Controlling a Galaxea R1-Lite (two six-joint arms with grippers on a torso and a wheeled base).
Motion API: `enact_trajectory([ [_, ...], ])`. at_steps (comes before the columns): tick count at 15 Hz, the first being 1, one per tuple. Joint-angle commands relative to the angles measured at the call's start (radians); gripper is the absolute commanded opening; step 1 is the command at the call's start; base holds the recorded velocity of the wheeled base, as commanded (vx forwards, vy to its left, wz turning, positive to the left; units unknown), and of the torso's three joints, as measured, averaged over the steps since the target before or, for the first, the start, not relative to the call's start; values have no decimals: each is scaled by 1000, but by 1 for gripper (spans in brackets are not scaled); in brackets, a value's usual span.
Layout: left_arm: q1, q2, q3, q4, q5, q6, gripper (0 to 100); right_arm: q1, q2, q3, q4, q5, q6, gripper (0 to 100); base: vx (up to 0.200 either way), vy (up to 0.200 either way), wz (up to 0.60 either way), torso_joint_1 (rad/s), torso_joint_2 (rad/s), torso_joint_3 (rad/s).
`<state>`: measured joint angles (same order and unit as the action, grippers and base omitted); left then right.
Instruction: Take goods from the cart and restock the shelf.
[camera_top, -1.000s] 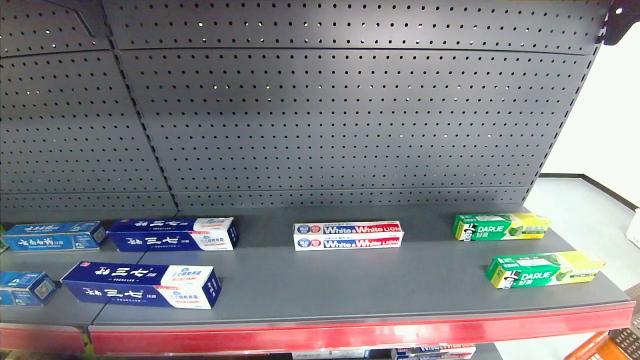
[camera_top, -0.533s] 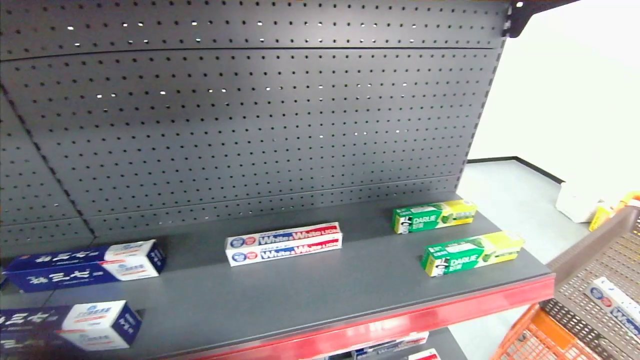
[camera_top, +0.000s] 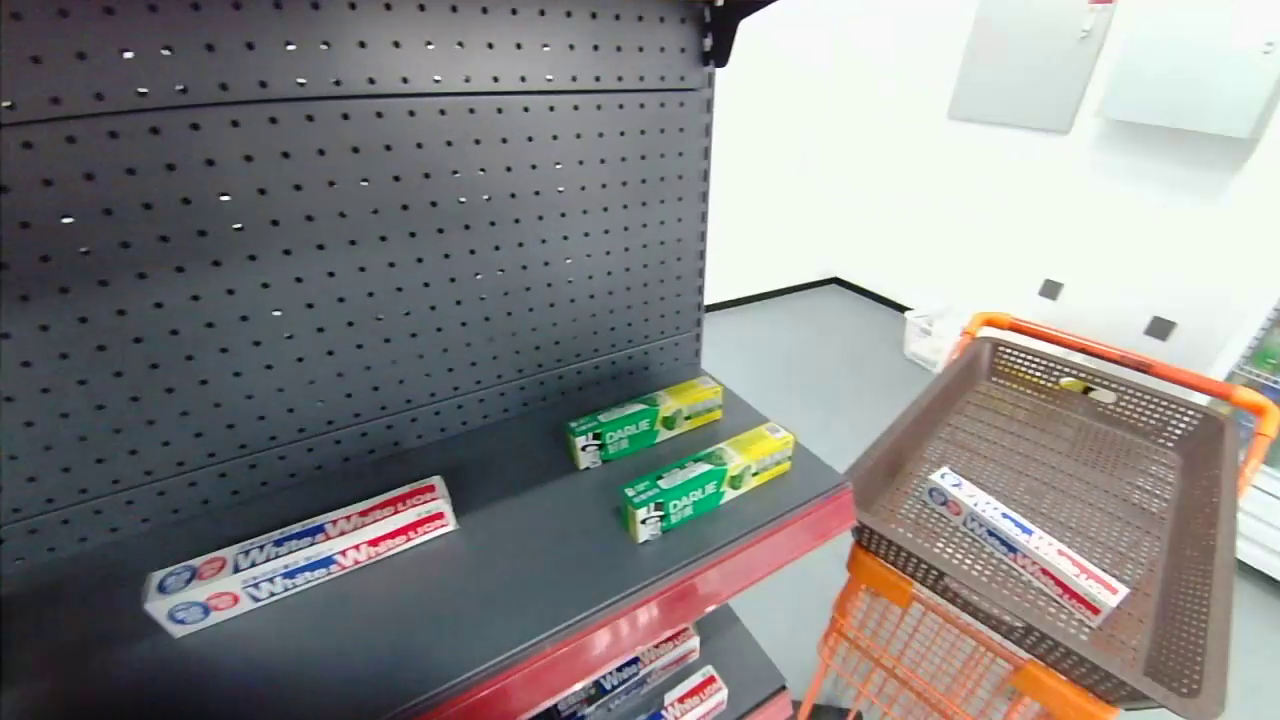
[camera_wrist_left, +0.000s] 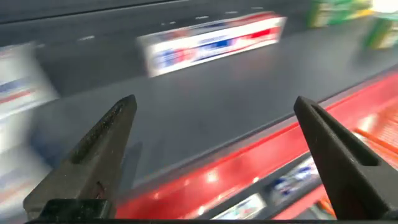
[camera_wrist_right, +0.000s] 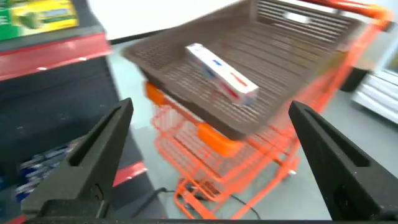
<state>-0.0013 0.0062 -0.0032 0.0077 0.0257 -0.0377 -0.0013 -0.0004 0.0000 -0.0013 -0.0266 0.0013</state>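
A white, red and blue toothpaste box (camera_top: 1025, 543) lies in the brown basket (camera_top: 1190, 560) on top of the orange cart (camera_top: 900, 640) at the right. The same box (camera_wrist_right: 222, 73) shows in the right wrist view, beyond my open right gripper (camera_wrist_right: 211, 155). On the dark shelf (camera_top: 480, 590) lie a matching white box (camera_top: 300, 553) and two green and yellow boxes (camera_top: 645, 421) (camera_top: 708, 479). My left gripper (camera_wrist_left: 214, 152) hangs open in front of the shelf's red edge (camera_wrist_left: 249, 168), with the white box (camera_wrist_left: 211, 43) beyond it.
A perforated dark back panel (camera_top: 350, 250) rises behind the shelf. A lower shelf holds more white boxes (camera_top: 640, 675). Grey floor (camera_top: 800, 360) and a white wall lie beyond the shelf's right end, with a small white bin (camera_top: 925, 338) by the wall.
The head camera has swung to the right: the blue boxes have left the picture and the cart with its basket has come into view at the right.
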Motion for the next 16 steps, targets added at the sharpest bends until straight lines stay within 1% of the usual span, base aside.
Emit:
enact_trajectory([
  [1,0,1,0,0,0,-1,100,1,0,0,0,1,0,100,0,0,-600,-2,2,-2],
  [4,0,0,3,-8,6,1,100,0,0,0,0,-1,0,100,0,0,-600,2,4,5],
  [13,0,0,3,-8,5,-1,100,0,0,0,1,1,-4,100,0,0,0,0,0,0],
  [14,0,0,3,-8,5,-1,100,12,45,-2,6,-1,-1,100,0,0,0,0,0,0],
  [15,0,0,3,-8,6,-1,100,29,128,-72,6,7,9,100,0,0,0,0,0,0],
  [16,0,0,3,-8,5,-1,100,46,369,-311,30,10,11,100,0,0,0,0,0,0],
])
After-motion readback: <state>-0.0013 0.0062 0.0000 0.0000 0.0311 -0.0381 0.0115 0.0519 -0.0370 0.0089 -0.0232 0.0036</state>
